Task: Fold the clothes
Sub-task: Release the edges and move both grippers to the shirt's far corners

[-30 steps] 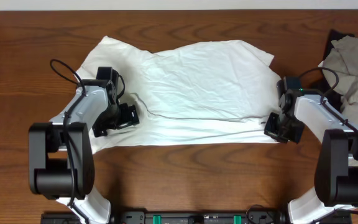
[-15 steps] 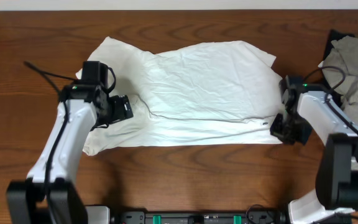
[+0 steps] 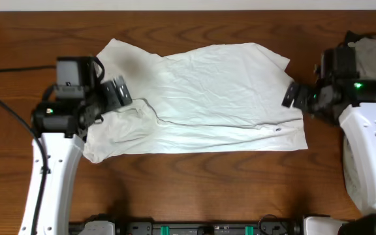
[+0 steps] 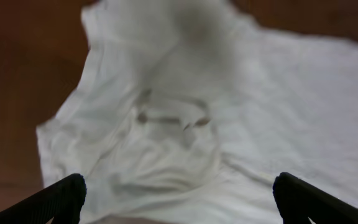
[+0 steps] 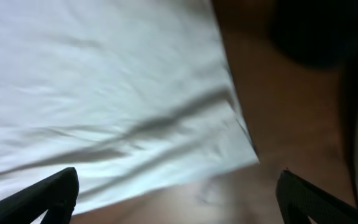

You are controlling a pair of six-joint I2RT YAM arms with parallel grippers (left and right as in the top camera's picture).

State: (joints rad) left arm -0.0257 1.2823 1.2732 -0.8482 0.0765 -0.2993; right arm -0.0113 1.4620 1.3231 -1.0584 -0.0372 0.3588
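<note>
Folding white T-shirt at tabletop centre, between folds; left tool, right tool wide, empty; gripping corners likely next.

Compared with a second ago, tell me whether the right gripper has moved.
Yes. The right gripper has moved away from the T-shirt's near right corner, toward the table's far edge.

Overhead looks straight down on the table; wrist views hang close over opposite ends of the T-shirt.

T-shirt a soft blur in both wrist views — fingers half out of frame
</note>
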